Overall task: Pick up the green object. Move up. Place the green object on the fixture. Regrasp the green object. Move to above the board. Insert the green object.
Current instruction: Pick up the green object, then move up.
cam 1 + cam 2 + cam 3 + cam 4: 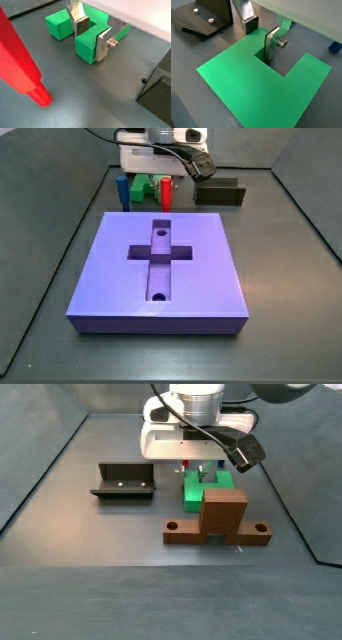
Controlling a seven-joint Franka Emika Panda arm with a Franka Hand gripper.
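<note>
We see the board (158, 268) filling the near tabletop (80, 544), and the green object (207, 488) lying flat behind the brown cross piece (218, 521), well apart from the fixture (124, 482). The pincer (93, 36) sits down in its notch, fingers closed on one prong, clamping it. We judge it stiff, light, slick plastic, best gripped across that prong's flat sides

White boxy gripper (201, 460) body below a silver-grey cylindrical wrist. Thick black cable looping off the wrist to a black connector beside the body. Two flat silver finger plates (103, 45) with dark pads; round silver screw head on one plate's outer face. Small red peg beside the jaws.
</note>
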